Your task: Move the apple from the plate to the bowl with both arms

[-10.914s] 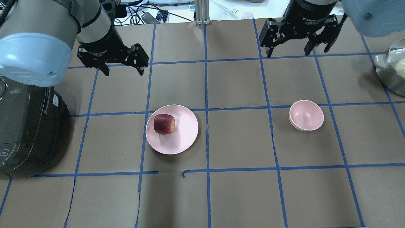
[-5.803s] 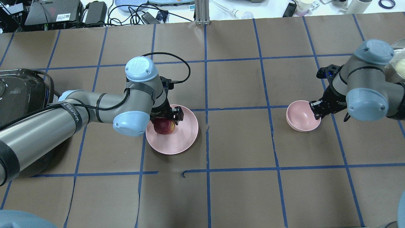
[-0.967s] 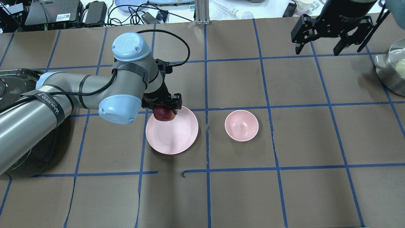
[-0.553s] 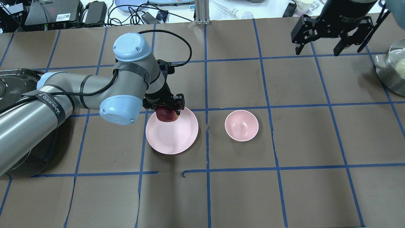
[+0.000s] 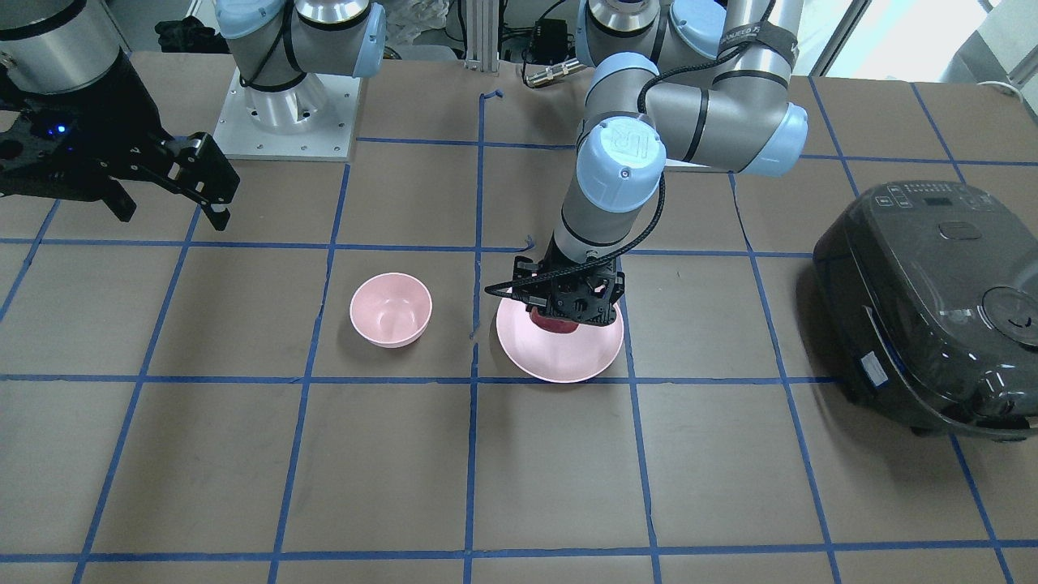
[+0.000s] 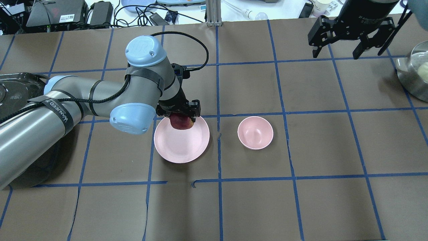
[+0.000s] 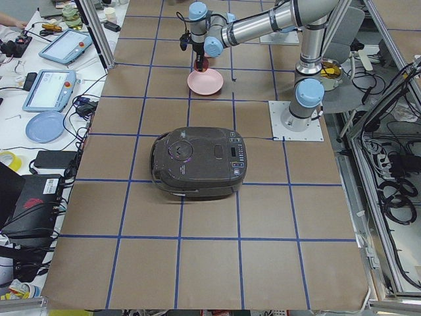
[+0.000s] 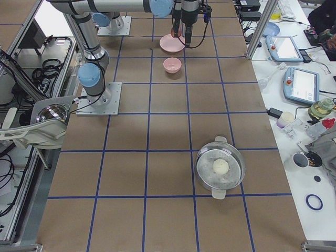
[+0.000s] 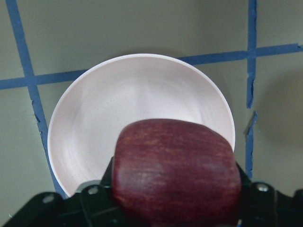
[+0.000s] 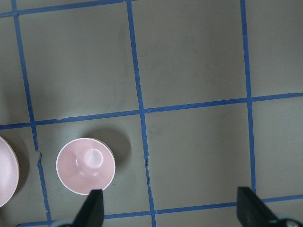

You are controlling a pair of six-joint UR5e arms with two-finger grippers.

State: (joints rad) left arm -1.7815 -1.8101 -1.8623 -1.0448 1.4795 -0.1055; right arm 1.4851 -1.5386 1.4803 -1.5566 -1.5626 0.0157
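Holding the apple [image 6: 181,122] in a clenched grasp, the left tool [image 6: 182,117] hangs over the far edge of the plate [image 6: 180,147], with the fruit raised off it. The carry step seems to be in hand. Next probably comes a sideways move to the bowl [image 6: 255,133], which sits near the plate on the counter [image 6: 254,207], then a release. The right tool [image 6: 336,53] hangs released, well apart.

Your table [image 6: 254,207]: brown paper top w/ blue tape grid [image 6: 217,83], evenly lit, soft shadows only. Alu post [image 6: 211,13] stands at the far edge, approx. centre. White bench [image 8: 273,136] runs along your side, cluttered w/ gear. Loose cables [image 7: 395,191] lie beyond the table edge, robot's side.
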